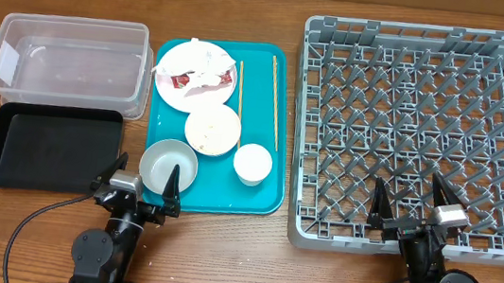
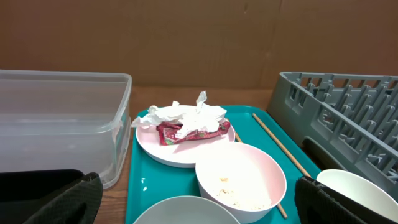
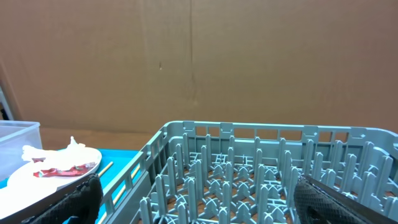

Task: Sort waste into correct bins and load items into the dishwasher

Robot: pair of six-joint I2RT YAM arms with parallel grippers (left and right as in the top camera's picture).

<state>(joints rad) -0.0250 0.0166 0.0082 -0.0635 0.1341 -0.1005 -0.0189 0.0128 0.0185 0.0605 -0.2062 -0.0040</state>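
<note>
A white plate (image 1: 177, 63) on the teal tray holds crumpled white paper and a red-marked wrapper (image 1: 198, 77); both show in the left wrist view (image 2: 189, 127). A pale bowl with rice grains (image 1: 212, 129), a grey-white bowl (image 1: 169, 163) and a small white cup (image 1: 253, 164) stand in front of it. Two chopsticks (image 1: 276, 100) lie by the plate. The clear tub (image 1: 69, 59) and black tray (image 1: 52, 145) sit left. The grey dish rack (image 1: 421, 132) sits right. My left gripper (image 1: 139, 186) is open near the grey-white bowl. My right gripper (image 1: 410, 210) is open over the rack's front edge.
The teal tray (image 1: 264, 200) lies between the bins and the rack. A brown cardboard wall stands behind the table (image 3: 199, 62). Bare wooden tabletop runs along the front edge around both arm bases.
</note>
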